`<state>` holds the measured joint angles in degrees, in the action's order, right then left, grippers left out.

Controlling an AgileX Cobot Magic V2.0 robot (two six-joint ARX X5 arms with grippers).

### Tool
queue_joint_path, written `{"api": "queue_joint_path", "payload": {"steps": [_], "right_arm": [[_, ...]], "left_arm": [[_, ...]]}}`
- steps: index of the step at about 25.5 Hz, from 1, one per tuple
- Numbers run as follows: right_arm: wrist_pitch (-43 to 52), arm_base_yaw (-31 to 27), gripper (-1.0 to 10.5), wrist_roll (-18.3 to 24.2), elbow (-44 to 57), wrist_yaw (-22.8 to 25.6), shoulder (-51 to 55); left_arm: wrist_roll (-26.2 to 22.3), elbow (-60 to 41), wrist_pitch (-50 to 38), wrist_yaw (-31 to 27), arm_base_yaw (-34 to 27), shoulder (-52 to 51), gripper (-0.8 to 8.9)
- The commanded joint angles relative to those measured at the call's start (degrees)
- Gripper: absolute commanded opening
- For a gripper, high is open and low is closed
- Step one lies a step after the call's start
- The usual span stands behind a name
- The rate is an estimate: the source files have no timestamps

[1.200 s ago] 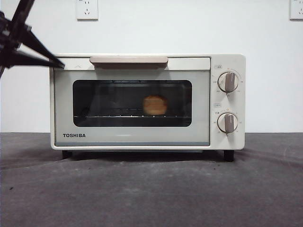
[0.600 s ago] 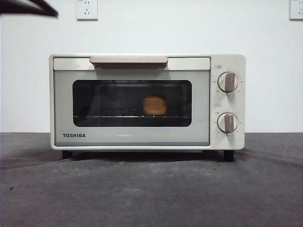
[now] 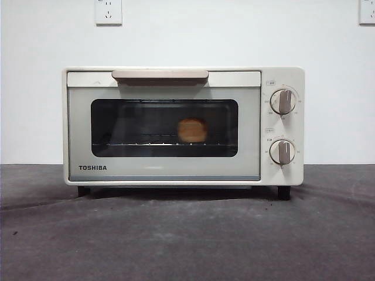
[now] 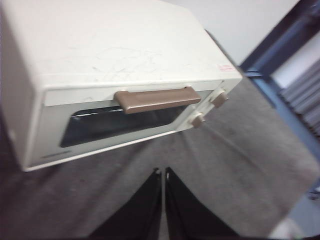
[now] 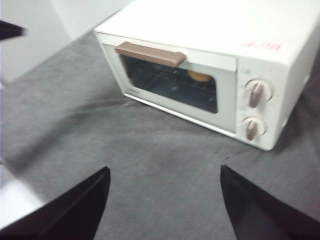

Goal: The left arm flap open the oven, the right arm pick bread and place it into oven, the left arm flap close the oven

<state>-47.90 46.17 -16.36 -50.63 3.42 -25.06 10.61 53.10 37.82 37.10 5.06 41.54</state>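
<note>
The cream-white TOSHIBA oven (image 3: 183, 126) stands on the grey cloth with its door shut and its beige handle (image 3: 160, 75) at the top. The golden bread (image 3: 192, 130) sits on the rack inside, behind the dark glass; it also shows in the right wrist view (image 5: 200, 76). My left gripper (image 4: 163, 175) is shut and empty, raised above and in front of the oven (image 4: 120, 75). My right gripper (image 5: 165, 182) is open and empty, well back from the oven (image 5: 200, 70) over the cloth. No arm shows in the front view.
Two beige knobs (image 3: 284, 101) sit on the oven's right panel. Wall sockets (image 3: 108, 12) are on the white wall behind. Grey cloth (image 3: 187, 234) covers the table in front of the oven. A dark frame (image 4: 280, 65) stands beyond the oven in the left wrist view.
The black gripper at the oven's top left corner has lifted up and left the front view. The oven door stays shut with the bread inside.
</note>
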Motion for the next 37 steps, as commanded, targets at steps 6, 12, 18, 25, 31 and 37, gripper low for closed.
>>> {"api": "queue_joint_path", "payload": {"steps": [6,12,18,25,31,37], "right_arm": [[3.67,0.52,3.5,5.95,-0.81,1.14,-1.46],[4.59,0.52,0.2,5.86,-0.81,1.16,-1.46],[4.68,0.55,0.2,4.79,-0.81,1.11,-1.33],[4.66,0.55,0.2,4.79,-0.83,1.14,-1.33],[4.66,0.55,0.2,4.79,-0.81,1.11,-1.33],[4.66,0.55,0.2,4.79,-0.81,1.11,-1.33]], "left_arm": [[-3.06,0.96,0.31,-4.61,0.85,-11.69,0.16],[-3.04,0.96,0.26,-4.52,0.85,-13.35,0.2],[-3.04,0.96,0.24,-4.52,0.85,-13.4,0.2],[-3.04,0.96,0.24,-4.52,0.85,-13.42,0.2],[-3.06,-1.62,-1.95,-4.52,0.63,-14.23,0.2],[-8.15,-17.27,-13.31,-5.18,-2.86,-22.97,0.2]]}}
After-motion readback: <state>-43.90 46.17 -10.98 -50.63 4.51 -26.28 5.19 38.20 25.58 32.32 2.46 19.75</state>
